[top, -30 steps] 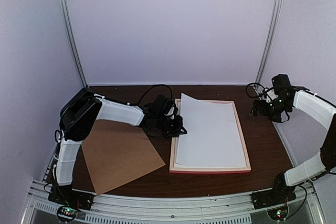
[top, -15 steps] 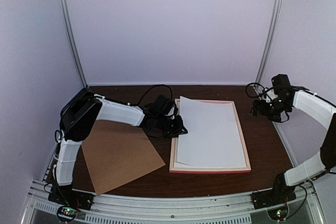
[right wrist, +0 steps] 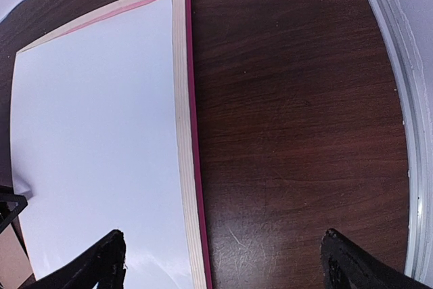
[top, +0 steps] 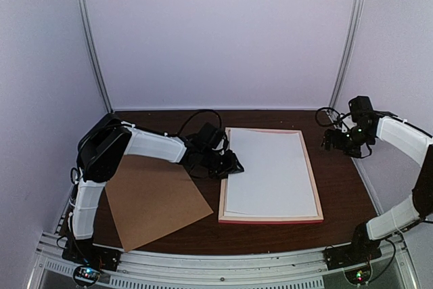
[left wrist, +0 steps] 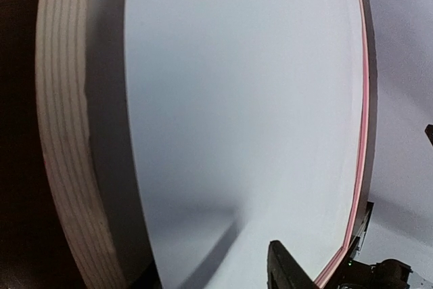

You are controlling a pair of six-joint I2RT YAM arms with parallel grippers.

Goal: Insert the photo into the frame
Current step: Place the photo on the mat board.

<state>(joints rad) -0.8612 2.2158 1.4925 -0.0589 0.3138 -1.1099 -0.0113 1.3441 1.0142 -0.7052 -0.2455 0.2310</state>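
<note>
The photo lies flat, white side up, inside the frame. The left end effector sits at its left edge; it is partly open, holding nothing; I cannot tell whether it is opening or closing. The right end effector is spread wide and empty, just beside the frame's far corner.

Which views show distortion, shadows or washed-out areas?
Top view: even, soft light, but the white sheet is washed out, without detail. Left wrist view: strong lens distortion bends the frame, and a finger casts a soft shadow on the sheet. Right wrist view: sharp, with clear grain on the table.
</note>
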